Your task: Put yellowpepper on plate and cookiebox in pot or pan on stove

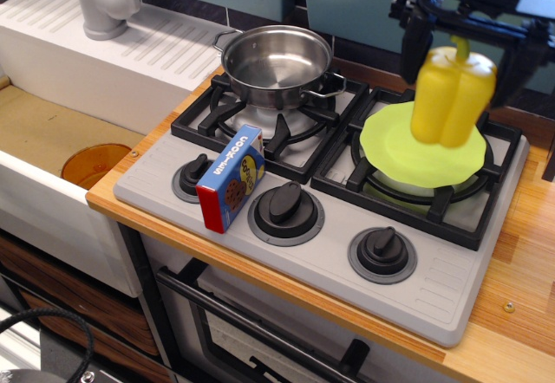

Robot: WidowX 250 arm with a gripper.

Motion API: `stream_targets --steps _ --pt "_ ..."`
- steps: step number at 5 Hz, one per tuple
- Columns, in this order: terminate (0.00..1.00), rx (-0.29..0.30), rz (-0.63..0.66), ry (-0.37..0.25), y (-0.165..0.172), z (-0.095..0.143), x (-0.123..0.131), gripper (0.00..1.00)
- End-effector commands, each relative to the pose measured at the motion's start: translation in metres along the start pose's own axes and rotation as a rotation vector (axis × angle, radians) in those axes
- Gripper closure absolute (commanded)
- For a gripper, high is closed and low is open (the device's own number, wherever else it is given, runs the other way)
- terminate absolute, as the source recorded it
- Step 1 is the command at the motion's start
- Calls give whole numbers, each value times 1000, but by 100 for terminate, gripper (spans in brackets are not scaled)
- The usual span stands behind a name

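Your gripper (466,41) sits at the upper right with its two dark fingers (414,36) either side of the yellowpepper (452,95), clamped on it near the stem so the pepper hangs upright, stem up. The pepper is lifted above the lime-green plate (395,153); it overlaps the plate's far half in this view, and you cannot tell from here whether its base touches the plate or clears it.

The plate lies on the black grate of the right burner of the stove (434,288). On the left burner you have the stainless-steel pot (276,67), upright, with nothing inside it and its loop handles pointing out to the sides.

The cookiebox (231,178) stands on the grey front panel of the stove, between the left knob (192,178) and the middle knob (286,205), just beside both, leaning slightly with its blue face toward you. The right knob (382,253) is in front of the plate's burner.

Off to the left, an orange disc (95,165) lies in the sink basin (39,136), and a grey tap (104,2) stands behind it
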State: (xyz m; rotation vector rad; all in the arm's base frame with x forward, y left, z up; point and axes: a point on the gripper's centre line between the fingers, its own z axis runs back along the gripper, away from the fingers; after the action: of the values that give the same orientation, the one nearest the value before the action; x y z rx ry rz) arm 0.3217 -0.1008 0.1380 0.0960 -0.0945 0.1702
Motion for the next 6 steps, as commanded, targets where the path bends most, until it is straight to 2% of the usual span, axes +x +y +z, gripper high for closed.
stream_targets --steps 1,3,4,6 --pt "0 -77 -2 -79 1 -13 44 100" --pt "0 -119 12 -103 -5 -30 38 100" --pt "0 -108 5 -116 -8 -33 33 0" --pt "0 -79 6 -100 -6 -19 24 0"
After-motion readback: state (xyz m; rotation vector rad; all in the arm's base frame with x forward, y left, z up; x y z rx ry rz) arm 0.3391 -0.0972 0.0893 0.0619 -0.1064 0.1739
